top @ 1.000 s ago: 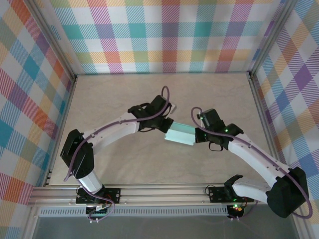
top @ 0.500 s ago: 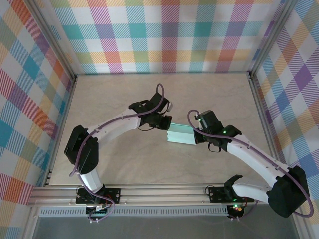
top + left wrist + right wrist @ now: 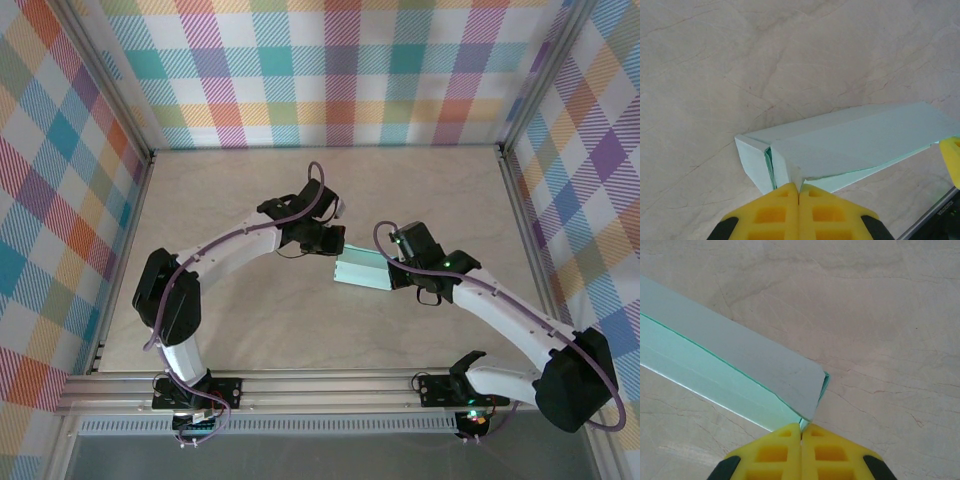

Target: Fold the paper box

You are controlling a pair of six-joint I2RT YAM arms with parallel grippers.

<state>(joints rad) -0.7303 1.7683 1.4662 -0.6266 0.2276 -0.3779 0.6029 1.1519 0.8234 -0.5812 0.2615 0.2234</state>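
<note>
1. Paper box (image 3: 362,270) lies mid-table (image 3: 250,330). Its long axis runs straight from one gripper to the other.
2. Left gripper (image 3: 333,243) sits at the box's left end and right gripper (image 3: 395,272) at its right end, both equally near.
3. Both finger pairs are pressed fully together, with the tips touching an end corner of the card. Cannot tell whether any card is pinched.

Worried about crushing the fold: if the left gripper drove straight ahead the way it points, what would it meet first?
The paper box: its near edge sits right at the tips of the shut left gripper, apparently pinched there.
</note>
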